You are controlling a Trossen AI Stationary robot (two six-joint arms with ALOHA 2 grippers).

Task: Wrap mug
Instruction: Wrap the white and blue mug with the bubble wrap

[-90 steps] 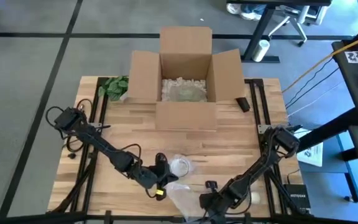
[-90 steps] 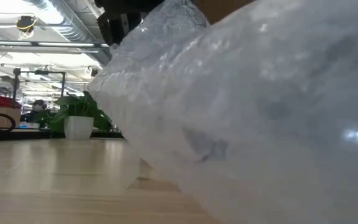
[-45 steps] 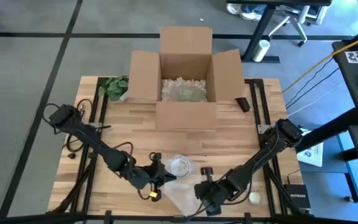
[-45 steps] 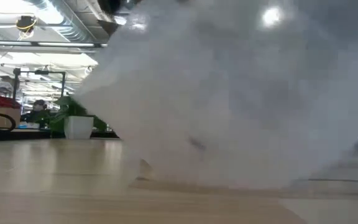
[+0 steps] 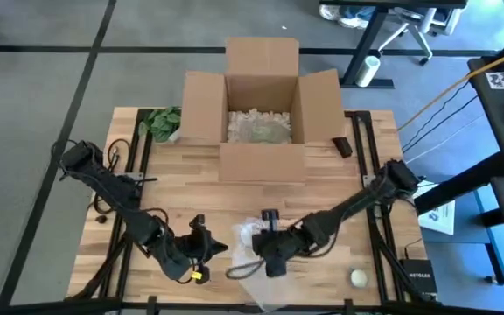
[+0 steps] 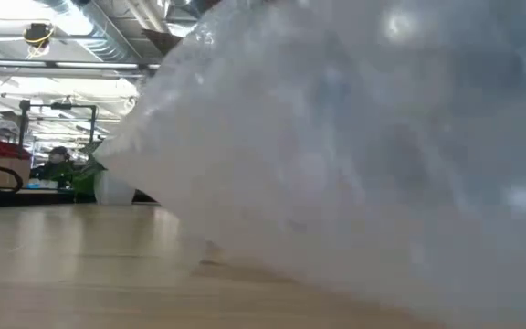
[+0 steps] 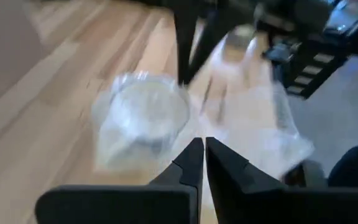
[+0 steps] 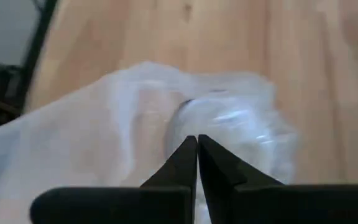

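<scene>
The right gripper (image 5: 268,254), low centre of the high view, has its fingers pinched together on the clear plastic wrap sheet (image 5: 254,262), draped over the clear glass mug (image 8: 219,121) on the wooden table (image 5: 322,197). The left gripper (image 5: 201,255), just left, is clenched on nothing visible. A hard pull could tip the mug or slide the wrap off.

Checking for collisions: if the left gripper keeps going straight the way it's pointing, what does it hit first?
Most likely the clear glass mug under the clear bubble wrap sheet, dead ahead of the left gripper, whose fingers are pressed together. The gap is hard to judge.
</scene>
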